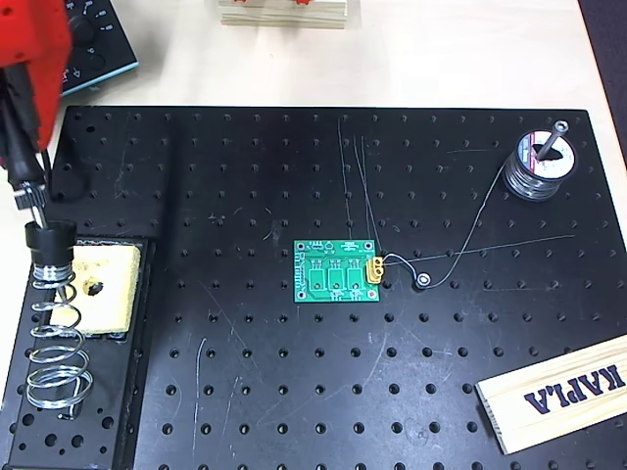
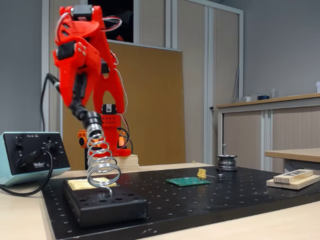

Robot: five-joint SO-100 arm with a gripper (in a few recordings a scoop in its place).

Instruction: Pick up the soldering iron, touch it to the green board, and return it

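An office room with grey walls, a brown panel and cabinets lies behind a pale table [image 1: 441, 59] that carries a black perforated breadboard plate [image 1: 245, 392], scratched and matte, with bare space around the board. At the left edge in the overhead view a black stand base [image 2: 107, 205] holds a coil [image 1: 54, 348] and a yellow sponge [image 1: 103, 289]; the iron [image 1: 34, 211] sits in the coil mouth, its collar a little above the holder's top, handle rising up and back, tip hidden within the spring. The red gripper [image 2: 77, 87] is around the handle just above the collar, and seems closed on it, though the pictures do not show the contact plainly, so I cannot tell for sure. The iron is likely light and rigid, a smooth round handle that may roll or slip between the fingers; its stiff cable [image 2: 47, 82] will tug sideways, so a firm hold close to the collar, clear of the hot metal, seems best, and it should be drawn out along the coil's axis. The board [image 1: 338, 272] lies flat near mid-plate, well apart from the stand, thin and light, probably loose enough to slide under a push, so the touch should be gentle. A solder spool [image 1: 537, 166] stands at upper right with wire trailing to the board's yellow connector [image 1: 374, 268]; a wood block [image 1: 558, 392] lies at lower right, and a solder station [image 2: 30, 155] sits on the left in the fixed view.
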